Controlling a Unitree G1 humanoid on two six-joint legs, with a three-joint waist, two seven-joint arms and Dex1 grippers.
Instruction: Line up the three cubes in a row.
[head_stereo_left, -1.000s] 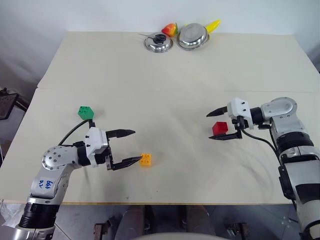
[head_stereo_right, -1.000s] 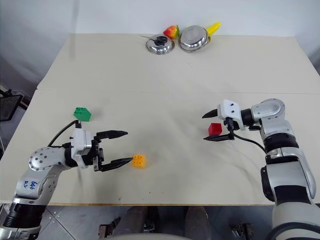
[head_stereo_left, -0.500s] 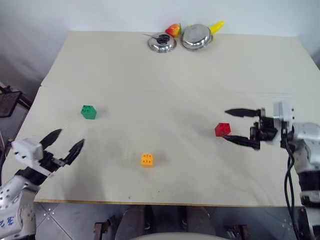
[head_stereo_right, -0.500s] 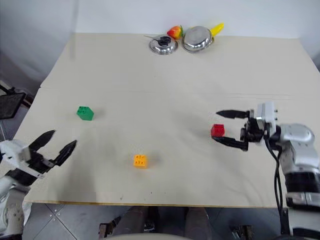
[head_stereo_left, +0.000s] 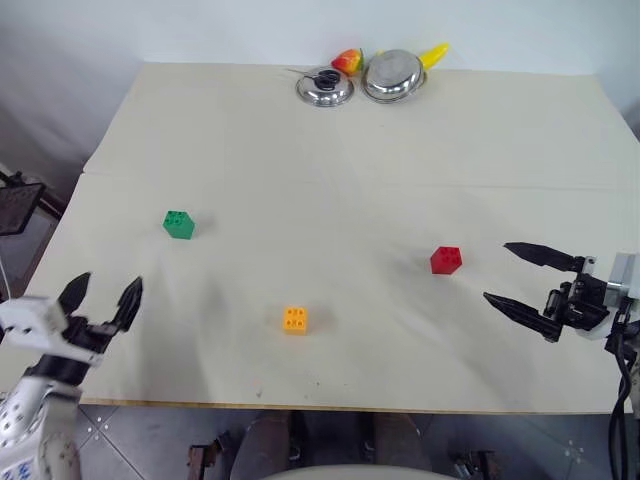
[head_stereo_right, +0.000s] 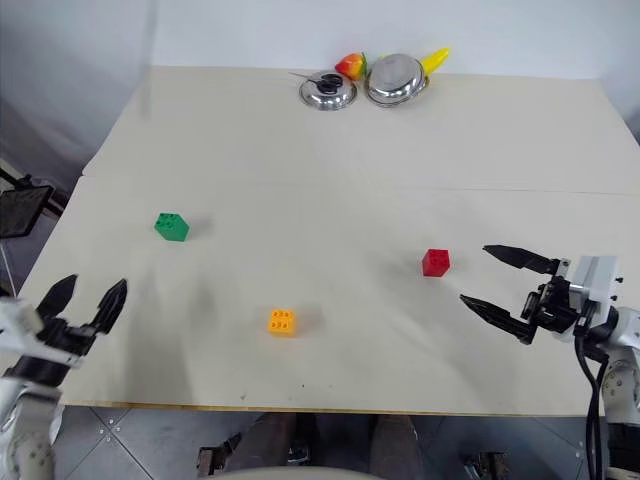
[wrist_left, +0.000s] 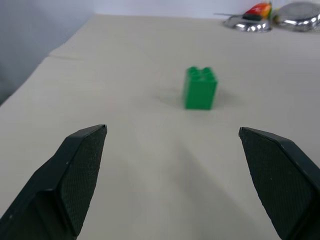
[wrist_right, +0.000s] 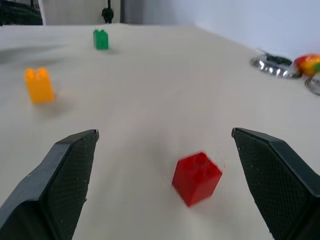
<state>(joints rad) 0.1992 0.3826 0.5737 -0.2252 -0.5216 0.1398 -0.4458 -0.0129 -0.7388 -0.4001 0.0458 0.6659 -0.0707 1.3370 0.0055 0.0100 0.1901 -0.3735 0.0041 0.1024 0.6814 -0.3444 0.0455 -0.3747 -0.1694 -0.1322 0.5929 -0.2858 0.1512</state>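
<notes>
Both of my arms have drawn back from the cubes since a second ago: my left gripper (head_stereo_left: 103, 301), which sat just beside the orange-yellow cube (head_stereo_left: 294, 319), is now well out to that cube's left near the bench (head_stereo_left: 330, 160) edge, and my right gripper (head_stereo_left: 527, 279) has backed off the red cube (head_stereo_left: 446, 260) it was straddling.

Taking the orange-yellow cube as my marker, the green cube (head_stereo_left: 179, 224) lies well apart to its far left and farther up the bench, and the red cube lies well apart to its right, also a little farther up. So the three make a shallow V, not a row.

My worry is the red cube: it sits turned at an angle, so if I close on its corners it may twist or skid out. The green one is farthest from the line, and carrying it in could nudge the orange-yellow cube if I set it down too close.

My left gripper is spread wide and touches nothing. My right gripper is likewise spread wide, empty, pointing toward the red cube but clear of it.
</notes>
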